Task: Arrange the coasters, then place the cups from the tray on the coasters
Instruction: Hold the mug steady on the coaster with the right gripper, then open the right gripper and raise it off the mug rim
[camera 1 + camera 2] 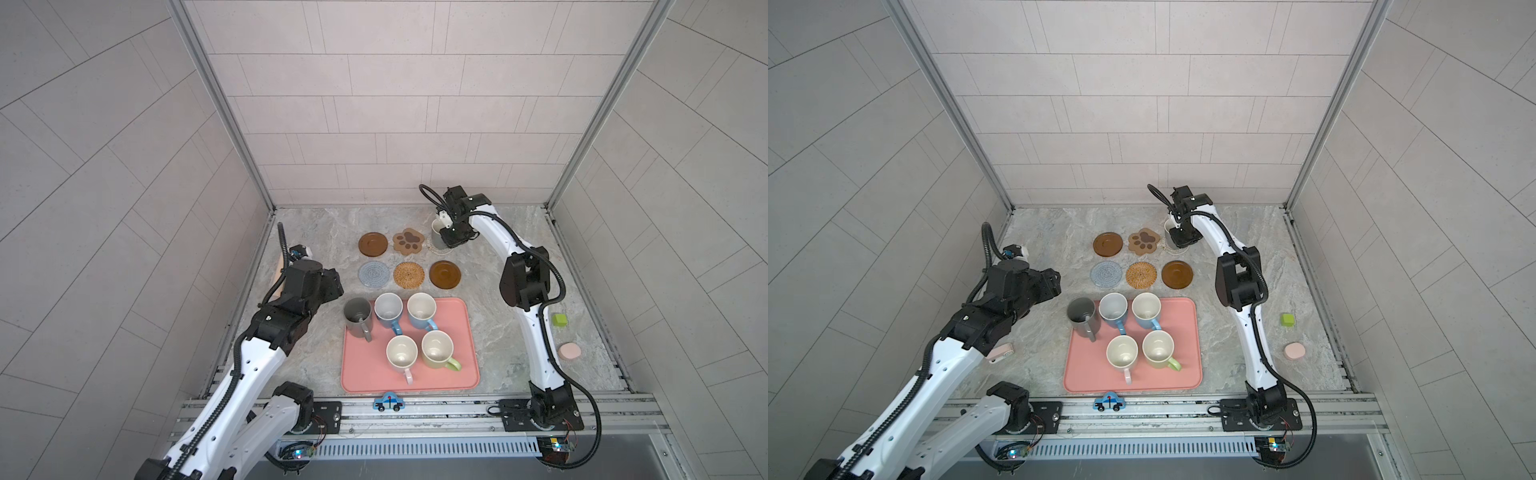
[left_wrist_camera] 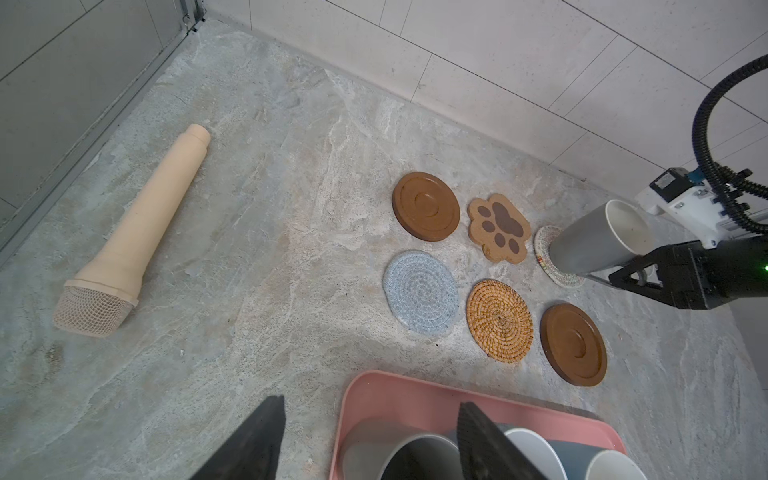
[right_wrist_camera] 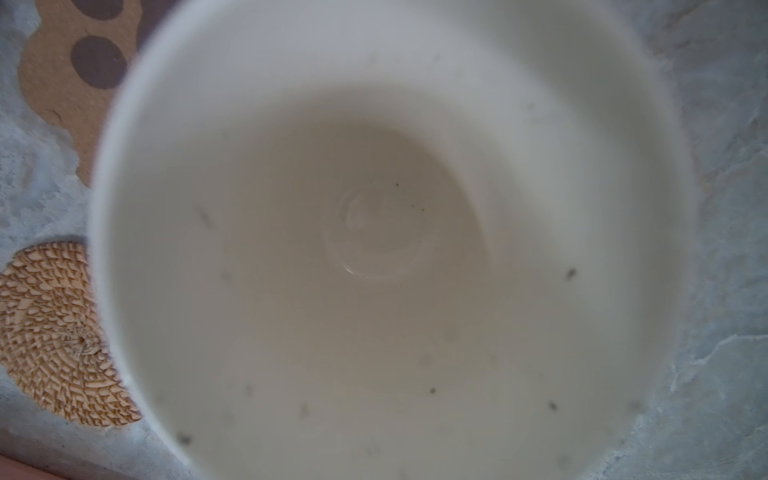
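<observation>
Left wrist view: paw-print coaster (image 2: 498, 227) shows 5 dark brown marks.

- Grey mug (image 2: 590, 245) in the right claw (image 2: 638, 278): matt outside, glossy cream inside.
- Cream coaster (image 2: 559, 270) under it: coarse woven cloth.
- Tray (image 2: 415, 386) beside the left claw (image 2: 370, 436): smooth, matt, plastic-looking.

On my right wrist camera, a mug (image 3: 374, 249) fills nearly the whole frame, its pale inside flecked dark, its rim blurred; a paw-print coaster (image 3: 62, 95) and a rattan coaster (image 3: 54, 336) show beside it on the marbled tabletop (image 3: 727, 208).
</observation>
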Motion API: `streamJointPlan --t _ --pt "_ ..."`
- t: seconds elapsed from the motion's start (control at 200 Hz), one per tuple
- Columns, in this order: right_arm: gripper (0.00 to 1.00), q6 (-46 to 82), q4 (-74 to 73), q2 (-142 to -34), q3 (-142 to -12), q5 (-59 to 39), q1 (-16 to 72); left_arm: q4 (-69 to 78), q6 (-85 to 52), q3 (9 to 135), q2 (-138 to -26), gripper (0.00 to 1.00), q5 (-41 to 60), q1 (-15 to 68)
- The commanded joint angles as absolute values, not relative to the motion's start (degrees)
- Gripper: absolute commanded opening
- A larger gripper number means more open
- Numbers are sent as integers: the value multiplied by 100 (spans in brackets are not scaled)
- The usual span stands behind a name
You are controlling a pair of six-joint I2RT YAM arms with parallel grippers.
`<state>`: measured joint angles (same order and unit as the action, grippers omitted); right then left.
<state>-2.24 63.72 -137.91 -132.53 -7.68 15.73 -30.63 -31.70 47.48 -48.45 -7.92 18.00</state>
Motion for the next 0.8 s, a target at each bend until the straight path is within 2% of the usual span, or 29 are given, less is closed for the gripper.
streamJointPlan --t 0.0,0.325,0.796 --pt "13 -353 6530 -13822 -13336 -643 1573 -3094 -3252 4680 -4777 72 -905 1761" --pt "28 -362 6539 -13754 -13313 -513 1565 -3076 -3263 4659 -4778 72 -888 1764" --pt "40 -365 6394 -13289 -12859 -614 1538 -3076 -3278 4651 -4721 72 -888 1767"
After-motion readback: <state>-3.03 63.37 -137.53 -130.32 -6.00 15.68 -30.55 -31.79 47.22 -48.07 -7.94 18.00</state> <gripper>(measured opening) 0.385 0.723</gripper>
